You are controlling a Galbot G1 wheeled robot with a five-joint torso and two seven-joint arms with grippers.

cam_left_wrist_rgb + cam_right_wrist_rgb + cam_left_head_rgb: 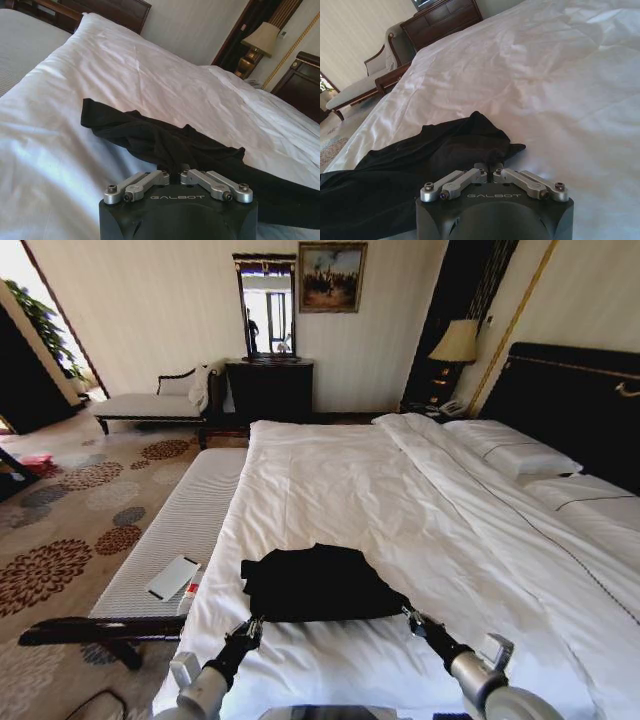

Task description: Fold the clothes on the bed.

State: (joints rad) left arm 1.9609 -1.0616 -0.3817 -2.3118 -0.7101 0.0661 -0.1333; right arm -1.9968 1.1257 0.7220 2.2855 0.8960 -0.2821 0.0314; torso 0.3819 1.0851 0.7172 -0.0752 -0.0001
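Observation:
The clothes (315, 583), a black T-shirt, lie crumpled near the foot of the bed (400, 490) on its white duvet. My left gripper (250, 625) is at the shirt's near left edge and my right gripper (410, 617) at its near right edge. In the left wrist view the left gripper (171, 172) is shut with the black fabric (150, 137) pinched at its tips. Seen from the right wrist, the right gripper (490, 169) is likewise shut on a corner of the shirt (445, 150). No lettering shows on the shirt.
A narrow light padded bench (185, 525) runs along the bed's left side with a flat white object (173, 577) on it. Pillows (510, 455) and a dark headboard (575, 400) are at the right. A chaise longue (150, 405) and dark dresser (270, 390) stand by the far wall.

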